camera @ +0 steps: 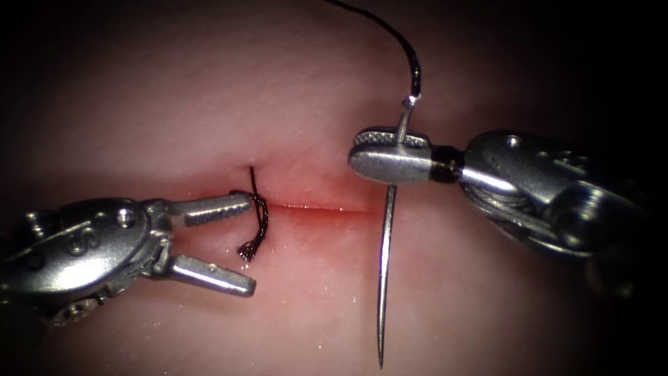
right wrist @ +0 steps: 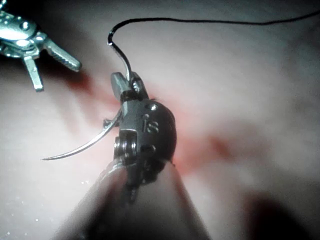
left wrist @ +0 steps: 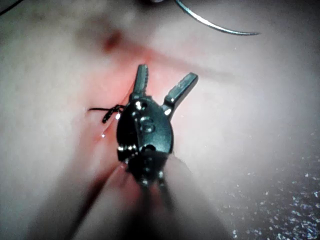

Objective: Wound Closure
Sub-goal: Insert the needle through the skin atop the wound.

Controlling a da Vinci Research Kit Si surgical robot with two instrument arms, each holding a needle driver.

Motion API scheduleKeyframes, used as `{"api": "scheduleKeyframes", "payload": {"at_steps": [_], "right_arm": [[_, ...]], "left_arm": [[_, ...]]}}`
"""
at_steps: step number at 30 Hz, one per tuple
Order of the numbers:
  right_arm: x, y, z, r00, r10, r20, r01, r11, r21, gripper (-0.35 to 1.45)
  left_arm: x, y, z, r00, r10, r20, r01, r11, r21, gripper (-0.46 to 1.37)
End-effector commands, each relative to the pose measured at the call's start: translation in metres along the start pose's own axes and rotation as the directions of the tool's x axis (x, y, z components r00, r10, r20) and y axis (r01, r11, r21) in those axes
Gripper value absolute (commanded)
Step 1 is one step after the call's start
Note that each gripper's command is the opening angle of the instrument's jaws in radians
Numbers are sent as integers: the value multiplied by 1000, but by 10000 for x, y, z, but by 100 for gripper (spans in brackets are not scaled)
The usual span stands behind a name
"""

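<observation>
The tissue (camera: 209, 90) has a horizontal cut (camera: 313, 207) with red fluid along it. My right tool (camera: 390, 153) is shut on the curved needle (camera: 384, 278) near its thread end; the needle hangs free above the tissue with its tip pointing toward the near edge. Black thread (camera: 407, 49) runs up from the needle's tail. In the right wrist view the same tool (right wrist: 125, 85) grips the needle (right wrist: 85, 147). My left tool (camera: 243, 244) stands open at the cut's left end, holding nothing, its upper jaw beside a knotted stitch (camera: 259, 223). The left wrist view shows those jaws (left wrist: 162, 82) spread.
A frayed cut end of thread (camera: 247, 252) hangs from the stitch between the left tool's jaws. Red fluid (camera: 327, 219) stains the tissue just below the cut. The left tool (right wrist: 35, 50) also appears in the right wrist view.
</observation>
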Motion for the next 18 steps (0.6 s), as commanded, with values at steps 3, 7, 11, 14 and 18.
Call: {"api": "scheduleKeyframes", "payload": {"at_steps": [3, 7, 11, 14, 18], "right_arm": [[1, 3, 0, 1000, -27, -2, 27, 1000, -6, -35], [0, 4, 1, 999, -47, -6, 47, 999, -4, -35], [-3, 5, 1, 998, -69, -7, 69, 998, -3, -35], [-5, 7, 2, 993, -114, -7, 114, 994, 0, -35], [-8, 9, 2, 988, -155, -9, 155, 988, 3, -35]], "left_arm": [[0, -3, -3, 999, 38, 17, -39, 998, 46, 57], [0, -3, -4, 998, 54, 28, -56, 995, 81, 56], [0, -3, -3, 998, 59, 30, -61, 994, 87, 54], [-1, -3, -3, 997, 65, 36, -68, 994, 88, 56], [-1, -3, -3, 995, 83, 50, -87, 992, 91, 55]]}}
